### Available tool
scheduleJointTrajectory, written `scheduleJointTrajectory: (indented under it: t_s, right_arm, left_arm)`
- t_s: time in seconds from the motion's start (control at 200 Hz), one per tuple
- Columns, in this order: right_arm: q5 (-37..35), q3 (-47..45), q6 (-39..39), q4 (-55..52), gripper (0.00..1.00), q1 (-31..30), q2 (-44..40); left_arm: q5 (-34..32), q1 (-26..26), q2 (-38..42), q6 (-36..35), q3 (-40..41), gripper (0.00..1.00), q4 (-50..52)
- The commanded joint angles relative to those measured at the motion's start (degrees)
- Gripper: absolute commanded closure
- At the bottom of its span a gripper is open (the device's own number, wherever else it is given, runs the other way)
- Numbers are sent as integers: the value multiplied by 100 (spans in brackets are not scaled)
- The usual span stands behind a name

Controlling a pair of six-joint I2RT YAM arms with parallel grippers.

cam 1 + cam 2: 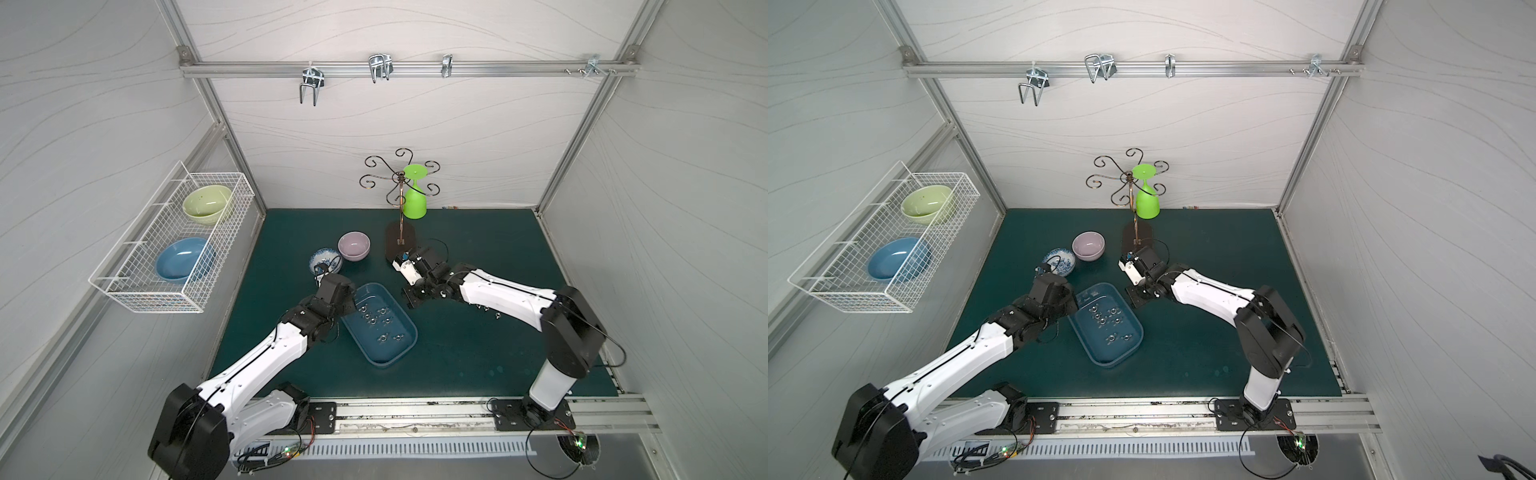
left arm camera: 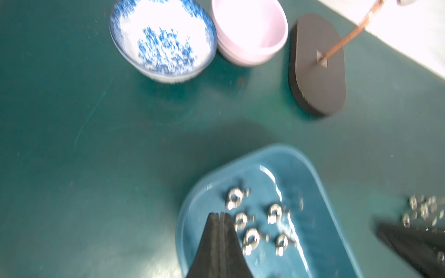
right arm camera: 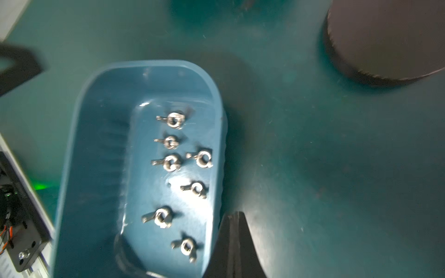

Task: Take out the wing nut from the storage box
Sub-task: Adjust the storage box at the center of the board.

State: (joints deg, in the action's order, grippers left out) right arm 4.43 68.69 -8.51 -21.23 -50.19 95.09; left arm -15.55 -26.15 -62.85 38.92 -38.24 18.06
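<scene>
Seven wing nuts [image 3: 171,162] lie loose on the box [image 1: 390,353] floor, at 5 o'clock from the pink bowl [image 1: 353,246]. They look small, stiff, light and slick, so pinch one across its wings. Left end effector [image 2: 220,214] and right end effector [image 3: 236,214] are pressed together, empty.

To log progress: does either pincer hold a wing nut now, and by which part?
Nothing is held: left pincer and right pincer are shut, empty.

Green counter [image 1: 478,365]. Carries a blue box [image 1: 388,353] lying askew near the middle. Behind the box, a patterned bowl [image 1: 326,257] just beside a pink bowl [image 1: 353,245]. Right of the bowls, toward the back, a stand's dark oval base [image 1: 395,237].
</scene>
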Motion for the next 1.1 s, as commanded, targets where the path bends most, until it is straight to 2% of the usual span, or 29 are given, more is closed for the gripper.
scheduleJointTrajectory:
  t_s: [0.0,0.105,0.225,0.38,0.64,0.92,1.095]
  right_arm:
    - [-257,-308,18,-278,100,-700,-626]
    - [-245,-507,-220,-288,100,-1571,-880]
    - [-327,-487,-404,-230,100,-2541,-760]
    - [-454,-346,-536,-40,100,-3171,-275]
    - [-1172,162,-543,47,100,-3536,1032]
    - [-2122,396,-959,-63,100,-3541,1466]
    - [-2744,308,-1315,-277,100,-3499,1456]
  left_arm:
    - [176,211,-399,-238,-375,100,-556]
    - [413,414,-840,-344,-624,100,-596]
    - [567,675,-1175,-400,-713,100,-803]
    - [714,1008,-1168,-368,-668,100,-884]
    - [740,1103,-1083,-454,-589,100,-962]
    - [1001,1130,-1380,-479,-658,100,-1145]
    - [1181,1130,-1610,-498,-698,100,-1242]
